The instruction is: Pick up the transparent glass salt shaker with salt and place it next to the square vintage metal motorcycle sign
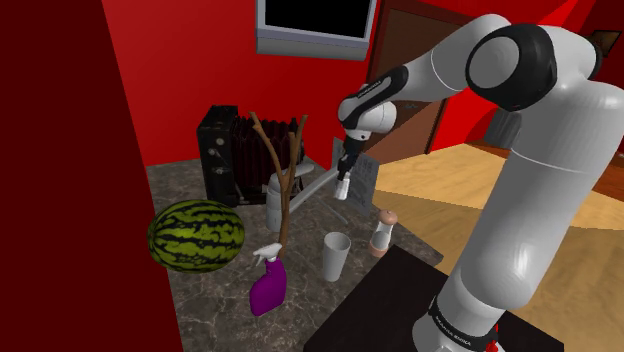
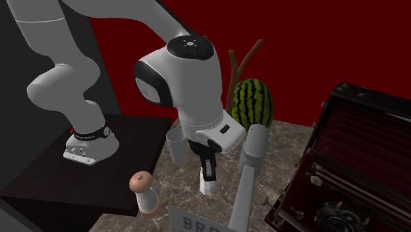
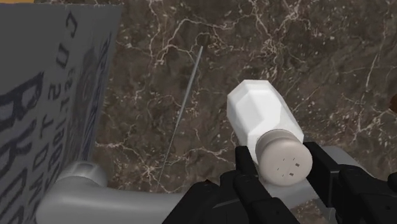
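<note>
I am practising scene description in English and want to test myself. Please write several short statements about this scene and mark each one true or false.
1. The end effector is shut on the white salt shaker. True.
2. The spray bottle is green. False: it is purple.
3. The watermelon rests on the marble-patterned surface. True.
4. The white cup lies on its side. False: it stands upright, between the spray bottle and the brown-topped mill in the shoulder view.
5. The grey sign is blank. False: it bears dark letters.
</note>
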Robot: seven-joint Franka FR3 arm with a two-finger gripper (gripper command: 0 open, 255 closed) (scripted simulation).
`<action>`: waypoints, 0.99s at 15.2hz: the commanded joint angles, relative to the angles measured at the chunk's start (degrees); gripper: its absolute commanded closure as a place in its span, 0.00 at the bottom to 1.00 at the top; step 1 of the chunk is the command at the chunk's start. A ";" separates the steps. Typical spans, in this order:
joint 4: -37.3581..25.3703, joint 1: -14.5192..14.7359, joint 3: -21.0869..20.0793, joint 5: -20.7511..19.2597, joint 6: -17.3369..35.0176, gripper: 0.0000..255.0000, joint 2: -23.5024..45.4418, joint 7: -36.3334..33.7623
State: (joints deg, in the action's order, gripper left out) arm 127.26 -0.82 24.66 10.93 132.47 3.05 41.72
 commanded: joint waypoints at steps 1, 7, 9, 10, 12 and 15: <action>0.54 -0.06 -0.07 0.90 1.49 1.00 1.10 0.78; 1.86 -0.33 -0.54 3.77 5.55 1.00 4.39 3.14; 2.19 -0.47 -0.78 4.85 6.85 1.00 5.57 4.02; 2.33 -0.55 -0.92 5.41 7.50 1.00 6.17 4.47; 2.57 -0.75 -1.25 6.57 8.77 1.00 7.41 5.39; 2.82 -1.13 -1.86 8.39 10.63 1.00 9.32 6.85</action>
State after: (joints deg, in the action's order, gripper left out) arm 129.92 -1.82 22.97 18.77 142.48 11.86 48.09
